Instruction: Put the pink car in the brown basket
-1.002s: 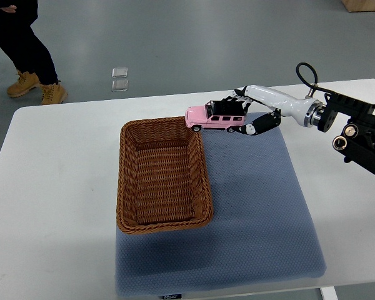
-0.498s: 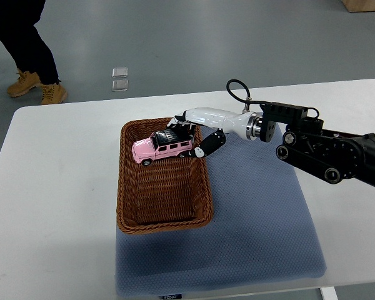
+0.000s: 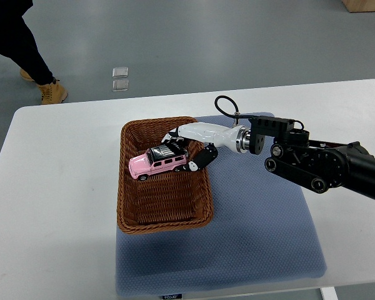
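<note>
My right hand holds the pink car with fingers closed on its rear, inside the brown basket near the far end, so I think next I must open them.

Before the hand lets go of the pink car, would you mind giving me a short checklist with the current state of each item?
1. Right hand holds the pink car: ok, fingers curled around its rear.
2. Car is within the brown basket rim: ok, over the far half.
3. Car rests on the basket floor: cannot tell from this steep view.
4. Basket sits on the blue mat: ok, its left part overhangs onto the white table.
5. Left arm clear: ok, not in view.
6. Person away from the table: ok, standing beyond the far corner.
</note>
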You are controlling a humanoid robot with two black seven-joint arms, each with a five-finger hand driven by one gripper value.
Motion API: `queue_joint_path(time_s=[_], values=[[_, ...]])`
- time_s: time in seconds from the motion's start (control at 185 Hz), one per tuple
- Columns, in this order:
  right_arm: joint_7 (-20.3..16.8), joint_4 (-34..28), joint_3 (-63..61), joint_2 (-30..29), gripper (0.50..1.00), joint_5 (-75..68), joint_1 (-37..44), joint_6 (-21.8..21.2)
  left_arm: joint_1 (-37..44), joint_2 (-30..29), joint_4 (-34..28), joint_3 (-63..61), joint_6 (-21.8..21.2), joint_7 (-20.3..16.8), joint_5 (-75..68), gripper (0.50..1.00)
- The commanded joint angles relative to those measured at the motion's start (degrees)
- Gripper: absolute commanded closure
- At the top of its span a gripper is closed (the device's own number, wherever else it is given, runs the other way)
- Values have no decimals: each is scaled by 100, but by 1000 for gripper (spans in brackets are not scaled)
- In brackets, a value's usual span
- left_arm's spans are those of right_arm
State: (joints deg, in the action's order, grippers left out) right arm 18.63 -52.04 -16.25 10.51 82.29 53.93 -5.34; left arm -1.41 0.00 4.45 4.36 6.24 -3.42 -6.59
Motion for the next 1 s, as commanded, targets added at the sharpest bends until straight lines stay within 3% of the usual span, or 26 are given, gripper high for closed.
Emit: queue_joint_path(time_s=[0.0,0.119,0.179,0.276,0.607,0.997], values=[[0,1,-27,30,738,-2,4,85,9,0,-5,4,0,0,0,500],[0,1,-106,92,691,-73,21,112,9,0,-5,-5,0,0,0,500],[-17,1,-212,135,632,-292,21,103,1,0,-5,-5,0,0,0,500],[-26,1,-256,188,605,-600,21,112,9,0,-5,-5,0,0,0,500],[-26,-43,-1530,760,593,-1329,-365,165,-8,0,4,-14,0,0,0,500],[-44,1,-3138,1129,589,-2577,-1771,182,-8,0,4,-14,0,0,0,500]])
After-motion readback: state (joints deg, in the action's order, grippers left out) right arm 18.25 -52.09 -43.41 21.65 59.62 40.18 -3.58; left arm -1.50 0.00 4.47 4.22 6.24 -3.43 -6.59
